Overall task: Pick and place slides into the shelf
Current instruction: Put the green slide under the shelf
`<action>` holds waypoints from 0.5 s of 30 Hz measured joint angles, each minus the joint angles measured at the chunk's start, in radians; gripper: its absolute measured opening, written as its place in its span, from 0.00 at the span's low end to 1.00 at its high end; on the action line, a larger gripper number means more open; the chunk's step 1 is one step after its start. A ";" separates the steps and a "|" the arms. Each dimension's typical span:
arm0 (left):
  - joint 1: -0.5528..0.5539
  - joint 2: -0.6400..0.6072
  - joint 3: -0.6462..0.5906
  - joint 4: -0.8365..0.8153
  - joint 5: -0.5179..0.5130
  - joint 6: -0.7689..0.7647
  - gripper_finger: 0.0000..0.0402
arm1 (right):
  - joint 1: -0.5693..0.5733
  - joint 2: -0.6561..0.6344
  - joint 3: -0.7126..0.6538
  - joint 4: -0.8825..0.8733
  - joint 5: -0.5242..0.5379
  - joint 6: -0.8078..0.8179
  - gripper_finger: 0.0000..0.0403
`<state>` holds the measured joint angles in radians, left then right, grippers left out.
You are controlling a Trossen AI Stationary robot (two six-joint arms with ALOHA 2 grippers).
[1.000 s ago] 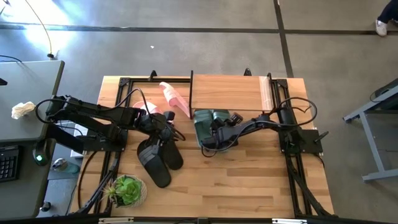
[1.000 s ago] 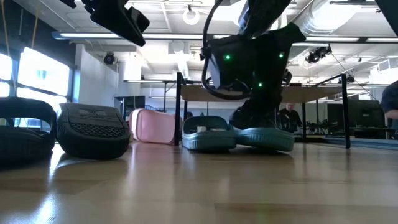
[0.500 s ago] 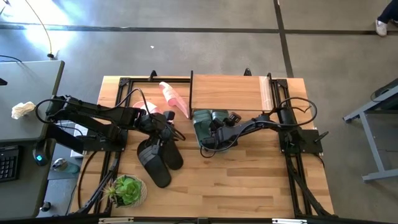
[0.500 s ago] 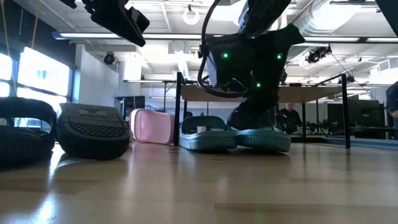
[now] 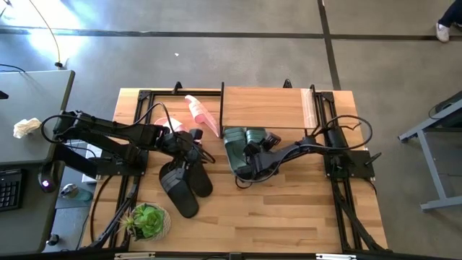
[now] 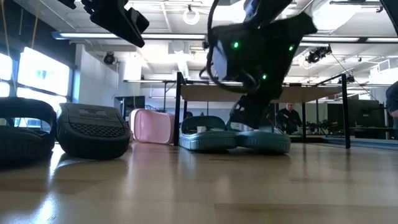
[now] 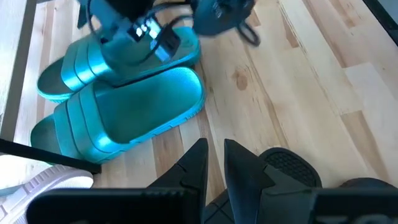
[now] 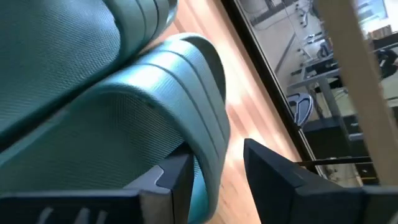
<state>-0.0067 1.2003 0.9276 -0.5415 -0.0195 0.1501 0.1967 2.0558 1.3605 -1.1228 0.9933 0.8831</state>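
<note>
No writing or brand can be read on anything here. Six slides show in all. Two green slides [image 5: 238, 144] lie side by side near the middle of the counter [image 5: 289, 209], with their toes at the front edge of the shelf [image 5: 263, 107]. Two black slides [image 5: 184, 184] lie at about eight o'clock from the green ones, close together. One pink slide [image 5: 202, 114] leans tilted by the shelf's left leg, and the other pink slide [image 5: 164, 124] peeks out from under the left arm. The shelf stands at twelve o'clock on the counter, and nothing lies on its plank top. One small green plant [image 5: 148, 220] sits at seven o'clock. The right gripper [image 8: 214, 171] is down at the green slides with its fingers spread apart, and the edge of one green slide sits between them. The left gripper [image 7: 214, 165] hangs over the black slides with its fingers pressed nearly together, pinching nothing.
</note>
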 joint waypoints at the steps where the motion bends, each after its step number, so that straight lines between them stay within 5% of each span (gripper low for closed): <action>1: 0.000 0.000 0.000 -0.011 0.000 0.000 0.10 | 0.008 -0.009 0.000 -0.003 0.001 0.005 0.32; 15: 0.001 0.000 -0.010 -0.134 -0.179 -0.079 0.10 | 0.149 -0.130 0.000 -0.109 -0.057 0.016 0.32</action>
<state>-0.0055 1.1999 0.9180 -0.6753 -0.1983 0.0708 0.3461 1.9256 1.3605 -1.2322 0.9360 0.8993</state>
